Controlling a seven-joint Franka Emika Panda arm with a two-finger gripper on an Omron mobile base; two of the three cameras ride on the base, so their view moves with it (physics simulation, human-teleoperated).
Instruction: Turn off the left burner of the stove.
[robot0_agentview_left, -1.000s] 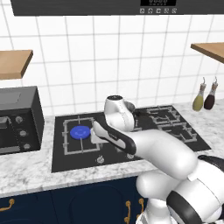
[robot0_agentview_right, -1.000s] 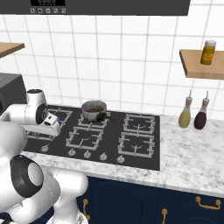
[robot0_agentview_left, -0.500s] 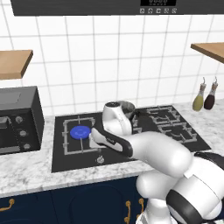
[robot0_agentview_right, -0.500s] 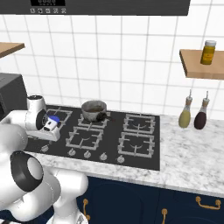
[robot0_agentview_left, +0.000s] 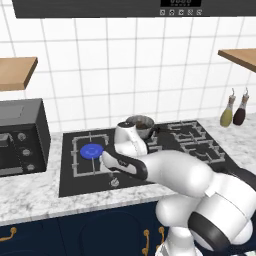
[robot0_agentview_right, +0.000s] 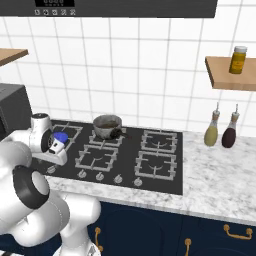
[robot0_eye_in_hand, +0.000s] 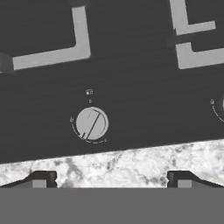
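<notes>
We see our arm bent low over the stove (robot0_agentview_left: 70, 180) at its front-left corner, gripper (robot0_eye_in_hand: 111, 178) spread, pointing down. A silver knob (robot0_eye_in_hand: 91, 123) sits beyond the fingertips near the front edge; the left burner (robot0_agentview_left: 91, 150) glows blue behind.

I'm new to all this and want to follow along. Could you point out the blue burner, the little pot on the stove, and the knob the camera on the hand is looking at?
left burner (robot0_agentview_left: 91, 150), left base view, centre of the blue disc.
pot (robot0_agentview_right: 107, 125), right base view, its front wall.
knob (robot0_eye_in_hand: 91, 123), hand view, middle of its round face.
</notes>
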